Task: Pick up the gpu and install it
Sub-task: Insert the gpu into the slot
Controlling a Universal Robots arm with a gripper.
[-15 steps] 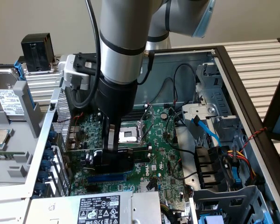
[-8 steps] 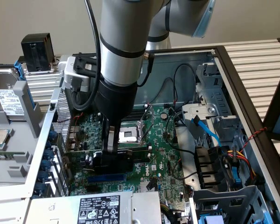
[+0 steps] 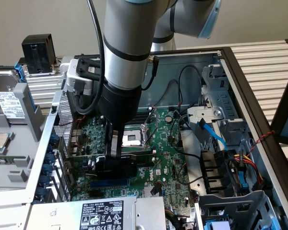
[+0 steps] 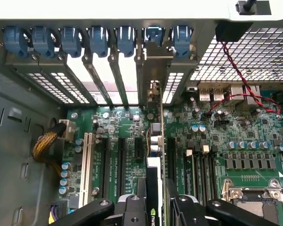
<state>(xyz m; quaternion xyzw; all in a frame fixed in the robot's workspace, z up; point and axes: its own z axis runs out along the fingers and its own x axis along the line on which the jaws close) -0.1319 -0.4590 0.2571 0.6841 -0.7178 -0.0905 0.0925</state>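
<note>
Your hand [image 3: 114, 148] is low inside an open computer case [image 3: 240, 81], just left of centre in the exterior view, with its two fingers closed partway onto the gpu [image 3: 120, 168] and pinching the card by its black shroud. The gpu stands on edge over the green motherboard [image 3: 168, 158], close beside the empty processor socket [image 3: 133, 138] and just behind a blue expansion slot [image 3: 108, 182]. Judging from this, the pick-up is done and the install step is in hand. Seating the card would call for a straight push with the card kept upright and its metal end lined up with the rear opening. Whether the card's edge is already fully down in a slot, you cannot tell from either view. The exterior view gives you the arm's height, the labelled power supply [image 3: 103, 213] at the lower edge and a hard drive [image 3: 7, 103] outside the case at the exterior view's left. The wrist view gives you the alignment instead. The hand [image 4: 158, 209] grips the gpu [image 4: 153, 174] seen edge-on, running between the parallel slots of the motherboard [image 4: 217, 141] toward the row of blue retaining clips [image 4: 98, 40] at the case's rear wall.
</note>
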